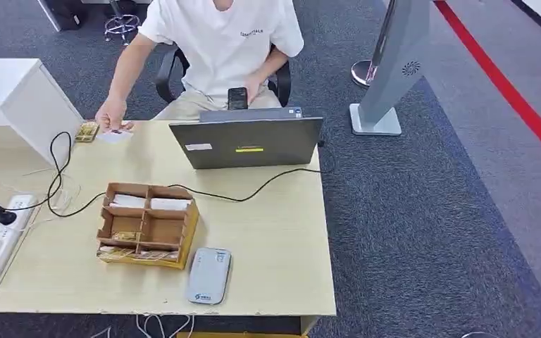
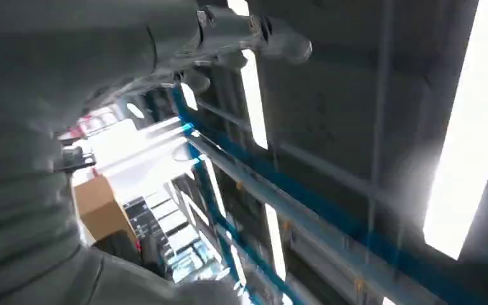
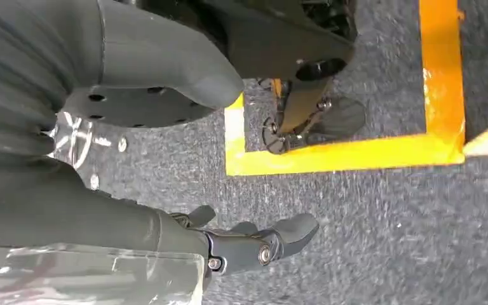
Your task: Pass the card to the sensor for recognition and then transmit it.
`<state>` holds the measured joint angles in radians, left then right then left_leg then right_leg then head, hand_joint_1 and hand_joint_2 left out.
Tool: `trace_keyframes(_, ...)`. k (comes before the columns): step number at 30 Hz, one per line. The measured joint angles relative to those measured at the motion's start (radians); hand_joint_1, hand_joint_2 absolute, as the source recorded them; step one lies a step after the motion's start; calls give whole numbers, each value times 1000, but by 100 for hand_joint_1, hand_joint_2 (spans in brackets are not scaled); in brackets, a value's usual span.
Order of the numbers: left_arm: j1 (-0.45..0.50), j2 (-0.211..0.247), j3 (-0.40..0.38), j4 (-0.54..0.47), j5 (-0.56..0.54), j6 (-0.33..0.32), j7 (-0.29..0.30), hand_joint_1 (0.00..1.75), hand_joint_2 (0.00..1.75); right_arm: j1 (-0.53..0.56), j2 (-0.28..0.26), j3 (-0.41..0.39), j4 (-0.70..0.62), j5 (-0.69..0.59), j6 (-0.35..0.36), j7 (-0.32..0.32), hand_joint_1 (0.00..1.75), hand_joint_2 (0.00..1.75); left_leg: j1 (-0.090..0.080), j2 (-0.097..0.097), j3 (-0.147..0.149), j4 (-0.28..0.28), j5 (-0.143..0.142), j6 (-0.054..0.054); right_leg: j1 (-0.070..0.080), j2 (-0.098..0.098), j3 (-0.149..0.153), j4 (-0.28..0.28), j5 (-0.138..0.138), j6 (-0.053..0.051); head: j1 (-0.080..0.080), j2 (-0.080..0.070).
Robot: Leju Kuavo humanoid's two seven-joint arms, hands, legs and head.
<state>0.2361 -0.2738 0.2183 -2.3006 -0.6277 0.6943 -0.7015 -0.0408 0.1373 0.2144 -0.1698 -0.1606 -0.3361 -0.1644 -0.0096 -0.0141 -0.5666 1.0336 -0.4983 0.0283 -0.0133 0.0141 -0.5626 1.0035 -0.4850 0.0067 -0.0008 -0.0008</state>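
The cards [image 1: 146, 203] lie flat in the wooden box [image 1: 148, 225] on the desk [image 1: 275, 246], the grey sensor [image 1: 208, 275] just off it at five o'clock. Left hand [image 2: 101, 95] raised, right hand [image 3: 133, 159] hanging; both look empty, fingers [image 3: 260, 244] loosely apart.

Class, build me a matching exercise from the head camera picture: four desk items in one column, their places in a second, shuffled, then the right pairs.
Things
1. laptop
2. divided box
3. grey card reader
4. power strip

Places
A. left desk edge
B. near edge, beside the box
C. far side, before the seated person
D. desk middle, compartments holding cards

Pairs: 1-C, 2-D, 3-B, 4-A
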Motion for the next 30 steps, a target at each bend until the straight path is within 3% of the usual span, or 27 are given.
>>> trace_keyframes(3,-49,27,21,58,-30,0,0,0,175,-4,-6,13,0,8,9,7,0,175,0,3,1,0,0,0,0,2,-1,0,1,-2,-2,0)
trace_keyframes(9,-300,128,149,353,-243,0,18,0,175,-10,-21,37,0,31,19,53,0,175,1,0,0,0,4,-2,0,-1,-1,0,2,-3,-1,0)
trace_keyframes(12,-429,193,197,522,-406,0,85,0,175,-10,-31,45,0,45,23,78,0,175,1,0,-1,0,5,-2,0,-1,-1,1,3,-3,-1,0)
trace_keyframes(16,-588,298,231,762,-614,0,224,0,175,-10,-41,60,0,61,31,100,0,175,1,1,-1,0,5,-2,0,0,-1,1,4,-3,-1,0)
trace_keyframes(19,-675,364,244,913,-682,0,272,0,175,-11,-46,68,0,67,34,100,0,175,1,1,-1,0,5,-2,0,2,-1,2,4,-3,-2,0)
trace_keyframes(24,-733,409,246,1036,-702,2,285,0,175,-11,-50,71,1,69,34,101,0,175,1,1,-2,0,5,-2,0,2,-2,1,4,-2,-1,0)
trace_keyframes(30,-761,429,241,1099,-747,3,327,0,175,-11,-50,79,1,76,34,110,0,175,0,2,-3,0,5,-2,0,2,-3,1,4,-2,-1,0)
